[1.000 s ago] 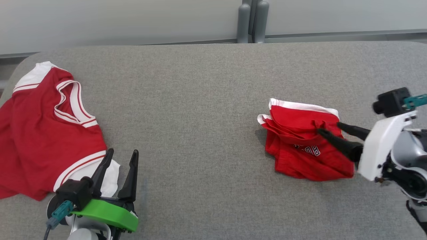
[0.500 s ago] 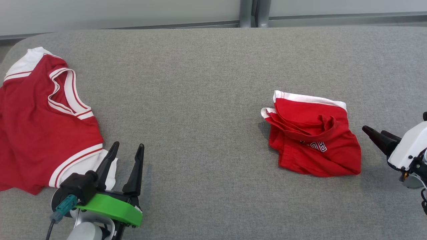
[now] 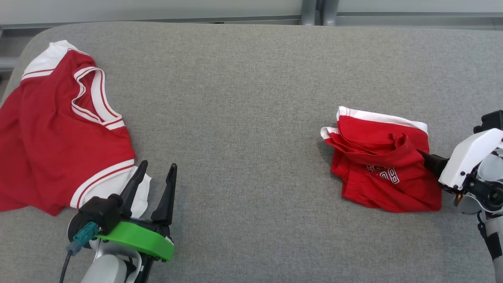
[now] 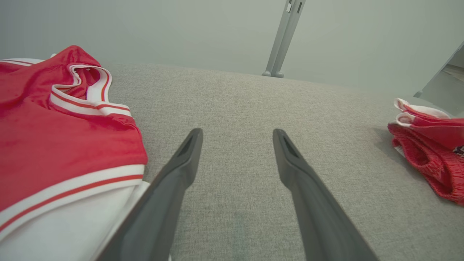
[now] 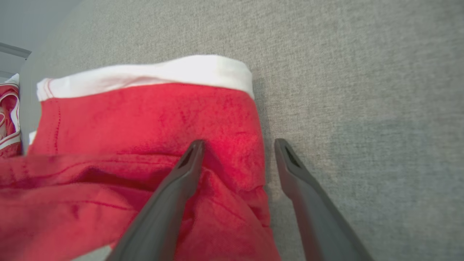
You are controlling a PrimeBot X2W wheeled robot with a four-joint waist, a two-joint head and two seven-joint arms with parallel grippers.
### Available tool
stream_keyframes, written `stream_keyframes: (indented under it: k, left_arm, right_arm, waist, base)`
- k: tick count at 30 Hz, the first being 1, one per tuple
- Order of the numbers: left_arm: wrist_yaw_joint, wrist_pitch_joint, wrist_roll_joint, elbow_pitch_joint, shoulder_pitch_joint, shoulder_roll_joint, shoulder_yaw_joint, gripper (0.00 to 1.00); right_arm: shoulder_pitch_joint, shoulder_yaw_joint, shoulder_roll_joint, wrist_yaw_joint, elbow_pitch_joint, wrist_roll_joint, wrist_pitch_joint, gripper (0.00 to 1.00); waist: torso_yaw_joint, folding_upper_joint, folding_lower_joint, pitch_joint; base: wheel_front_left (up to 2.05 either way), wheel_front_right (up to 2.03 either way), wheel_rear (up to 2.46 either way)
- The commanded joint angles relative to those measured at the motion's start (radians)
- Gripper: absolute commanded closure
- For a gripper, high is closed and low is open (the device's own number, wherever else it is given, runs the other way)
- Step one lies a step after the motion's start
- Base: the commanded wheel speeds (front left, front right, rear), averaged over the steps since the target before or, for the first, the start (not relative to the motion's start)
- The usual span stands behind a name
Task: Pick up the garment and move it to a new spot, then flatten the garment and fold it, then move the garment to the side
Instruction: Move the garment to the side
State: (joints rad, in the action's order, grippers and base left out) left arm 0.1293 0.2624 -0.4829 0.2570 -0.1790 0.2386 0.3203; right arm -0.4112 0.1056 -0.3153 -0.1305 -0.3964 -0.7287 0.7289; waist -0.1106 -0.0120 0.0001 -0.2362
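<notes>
A folded red garment [image 3: 381, 161] with a white band and white lettering lies at the right of the grey table [image 3: 251, 98]. My right gripper [image 3: 426, 157] is open at its right edge. In the right wrist view its fingers straddle that edge of the garment [image 5: 145, 127], one finger [image 5: 181, 181] over red cloth and the other over bare grey; the gripper [image 5: 237, 145] holds nothing. My left gripper [image 3: 158, 165] stands open and empty at the front left, and its wrist view shows the gripper [image 4: 237, 132] over bare table.
A second red jersey [image 3: 59, 137] with white trim lies spread and rumpled at the table's left end, its white hem beside my left fingers [image 4: 181, 170]. A grey post [image 3: 314, 11] stands behind the table's far edge. The table's left corners are rounded.
The head camera has shifted. My right gripper lay across the folded garment, drew off to the right, and is now back at its right edge. The left gripper has stayed put.
</notes>
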Motion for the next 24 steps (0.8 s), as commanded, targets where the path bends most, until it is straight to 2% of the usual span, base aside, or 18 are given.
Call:
stream_keyframes:
  k: [1, 3, 4, 5, 6, 7, 10, 14, 20, 24]
  left_arm:
    - [0.003, 0.003, 0.0, 0.0, -0.011, -0.002, -0.001, 0.0]
    - [0.003, 0.003, 0.001, 0.003, -0.008, -0.004, -0.003, 0.0]
    - [0.003, 0.003, 0.002, 0.005, -0.006, -0.004, -0.003, 0.0]
    - [0.003, 0.003, 0.003, 0.006, -0.003, -0.005, -0.004, 0.0]
    - [0.003, 0.003, 0.003, 0.007, -0.001, -0.006, -0.006, 0.0]
    - [0.003, 0.003, 0.004, 0.008, 0.001, -0.008, -0.006, 0.0]
    - [0.003, 0.003, 0.006, 0.01, 0.005, -0.011, -0.007, 0.0]
    - [0.003, 0.003, 0.008, 0.005, 0.013, -0.018, -0.014, 0.0]
    - [0.003, 0.003, 0.014, -0.004, 0.04, -0.037, -0.044, 0.0]
    - [0.003, 0.003, 0.021, -0.009, 0.06, -0.049, -0.06, 0.0]
  right_arm:
    - [-0.001, -0.002, -0.007, 0.0, -0.009, -0.003, -0.009, 0.0]
    - [0.001, -0.004, -0.009, 0.0, -0.021, 0.0, -0.018, 0.0]
    - [0.001, -0.002, -0.006, 0.0, -0.024, -0.007, -0.025, 0.05]
    - [0.0, 0.0, -0.002, 0.0, -0.029, -0.012, -0.034, 0.47]
    - [-0.003, -0.003, 0.002, 0.0, -0.029, -0.019, -0.045, 0.67]
    - [-0.006, -0.007, 0.004, 0.0, -0.026, -0.026, -0.061, 1.0]
    - [-0.009, -0.02, 0.004, 0.0, -0.013, -0.049, -0.086, 1.0]
    - [-0.01, -0.075, -0.03, 0.0, 0.058, -0.094, -0.135, 1.0]
    - [0.069, -0.23, -0.151, 0.0, 0.332, -0.18, -0.241, 1.0]
    - [0.123, -0.299, -0.215, 0.0, 0.444, -0.221, -0.279, 1.0]
  waist:
    - [-0.009, 0.012, -0.0001, 0.004]
    - [-0.014, 0.012, -0.0001, 0.008]
    - [-0.016, 0.012, -0.0001, 0.01]
    - [-0.017, 0.012, -0.0001, 0.013]
    - [-0.017, 0.012, -0.0001, 0.015]
    - [-0.018, 0.012, -0.0001, 0.019]
    - [-0.018, 0.012, -0.0001, 0.025]
    - [-0.015, 0.012, -0.0001, 0.038]
    - [-0.007, 0.012, -0.0001, 0.068]
    - [0.006, 0.012, -0.0001, 0.075]
  base:
    - [0.0, 0.0, 0.0]
    - [0.0, 0.0, 0.0]
    - [0.0, 0.0, 0.0]
    - [0.0, 0.0, 0.0]
    - [0.0, 0.0, 0.0]
    - [0.0, 0.0, 0.0]
    - [0.0, 0.0, 0.0]
    - [0.0, 0.0, 0.0]
    - [0.0, 0.0, 0.0]
    - [0.0, 0.0, 0.0]
